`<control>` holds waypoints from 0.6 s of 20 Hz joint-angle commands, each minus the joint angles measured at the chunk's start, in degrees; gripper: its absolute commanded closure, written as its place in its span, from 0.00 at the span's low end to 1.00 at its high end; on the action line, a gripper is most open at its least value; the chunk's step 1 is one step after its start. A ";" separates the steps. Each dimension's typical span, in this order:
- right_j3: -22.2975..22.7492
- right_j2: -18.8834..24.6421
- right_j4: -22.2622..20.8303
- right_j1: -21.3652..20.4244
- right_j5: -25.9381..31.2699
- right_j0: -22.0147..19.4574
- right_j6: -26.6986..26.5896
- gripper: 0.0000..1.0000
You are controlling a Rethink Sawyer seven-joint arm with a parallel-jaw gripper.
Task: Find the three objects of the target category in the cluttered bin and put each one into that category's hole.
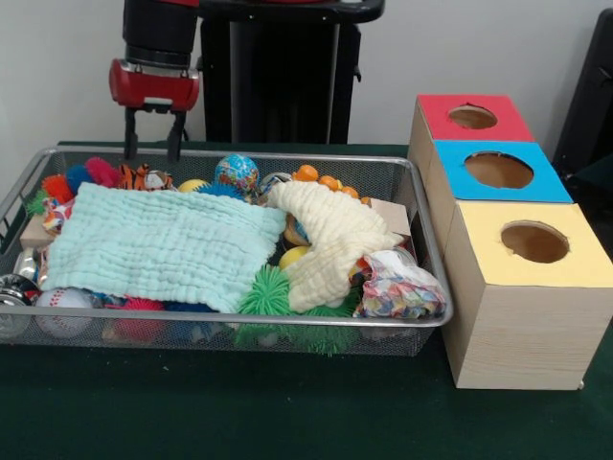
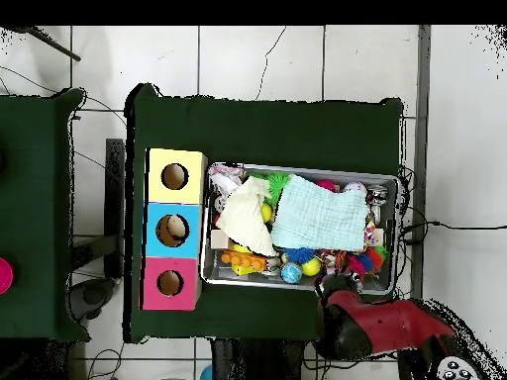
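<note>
My gripper (image 1: 153, 144) hangs open and empty just above the back left corner of the wire mesh bin (image 1: 287, 156). Directly below its fingers lie a tiger-striped toy (image 1: 146, 177) and pink and blue fuzzy balls (image 1: 96, 172). A pale green cloth (image 1: 163, 244) and a cream cloth (image 1: 330, 235) cover much of the bin and hide what lies under them. A globe-patterned ball (image 1: 237, 172), an orange beaded toy (image 1: 326, 180), a yellow ball (image 1: 293, 256) and a green spiky ball (image 1: 265, 292) show around them. In the overhead view the gripper (image 2: 332, 294) is at the bin's (image 2: 398, 233) lower right edge.
A wooden box stands right of the bin, with a red-topped hole (image 1: 472, 117), a blue-topped hole (image 1: 498, 171) and a yellow-topped hole (image 1: 534, 241). A baseball (image 1: 63, 311) and a patterned pouch (image 1: 397, 287) lie in the bin's front corners. The table is covered in dark green cloth (image 1: 239, 412).
</note>
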 commanded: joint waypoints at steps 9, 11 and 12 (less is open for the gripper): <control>-5.99 5.47 -5.53 0.95 5.21 0.46 -2.28 0.00; -6.05 5.33 -5.77 1.25 4.72 0.55 -1.76 0.00; -6.05 5.35 -5.86 1.38 4.54 0.52 -1.61 0.00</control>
